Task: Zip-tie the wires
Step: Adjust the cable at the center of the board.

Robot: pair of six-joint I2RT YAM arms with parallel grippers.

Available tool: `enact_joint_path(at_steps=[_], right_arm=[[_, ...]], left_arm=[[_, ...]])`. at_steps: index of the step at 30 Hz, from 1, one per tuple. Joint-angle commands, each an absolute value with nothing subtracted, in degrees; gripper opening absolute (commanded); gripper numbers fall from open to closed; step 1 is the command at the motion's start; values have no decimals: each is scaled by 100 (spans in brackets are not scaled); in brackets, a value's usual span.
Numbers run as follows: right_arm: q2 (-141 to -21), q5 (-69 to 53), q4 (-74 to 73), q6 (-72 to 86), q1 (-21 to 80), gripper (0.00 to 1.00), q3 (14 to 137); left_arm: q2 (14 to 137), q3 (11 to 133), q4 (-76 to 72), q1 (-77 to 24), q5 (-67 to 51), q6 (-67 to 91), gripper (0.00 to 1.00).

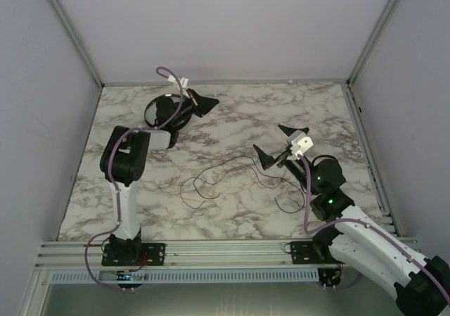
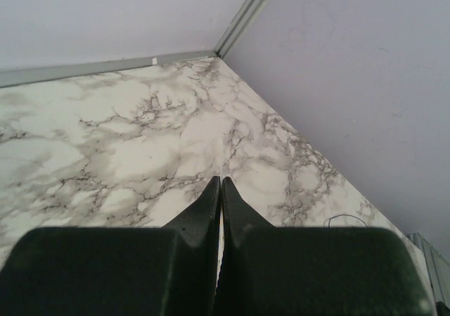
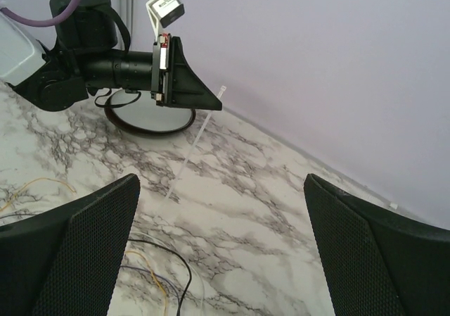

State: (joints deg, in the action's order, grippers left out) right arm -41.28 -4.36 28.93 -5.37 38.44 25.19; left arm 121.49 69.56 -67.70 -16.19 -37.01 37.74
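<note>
The wires (image 1: 214,177) lie in loose thin loops on the marble table, between the two arms. In the right wrist view, dark and yellow strands (image 3: 160,261) show just below my open jaws. The zip tie (image 3: 185,153) is a thin white strip. It hangs slanted from the tips of my left gripper (image 3: 219,106), down to the table. My left gripper (image 1: 214,103) is shut on it, raised at the back left; a pale sliver (image 2: 221,224) shows between its fingers. My right gripper (image 1: 268,138) is wide open and empty, above the right end of the wires.
A round dark-rimmed dish (image 1: 153,112) sits at the back left, under the left arm's wrist, and shows in the right wrist view (image 3: 140,127). Lilac walls enclose the table on three sides. A metal rail (image 1: 211,249) runs along the near edge.
</note>
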Motion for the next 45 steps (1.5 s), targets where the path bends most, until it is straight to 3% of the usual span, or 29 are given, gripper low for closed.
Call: enact_joint_path(at_steps=[1, 23, 34, 41, 45], right_arm=[[-4062, -426, 2975, -546, 3831, 99, 2459], [-4072, -668, 2024, -1329, 4059, 99, 2451], [-4544, -770, 1466, -1652, 4488, 88, 2599], [-5239, -1547, 981, 137, 4597, 78, 3154], [-5715, -1165, 376, 1525, 4934, 72, 3630]], left_arm=[[12190, 6578, -7767, -1628, -3421, 3893, 0], [11576, 4689, -8536, -2373, -2299, 4264, 0], [11070, 4217, -8021, -2542, -2048, 4253, 0], [11096, 4205, -7993, -2540, -2079, 4215, 0], [11117, 4249, -7922, -2540, -2087, 4148, 0]])
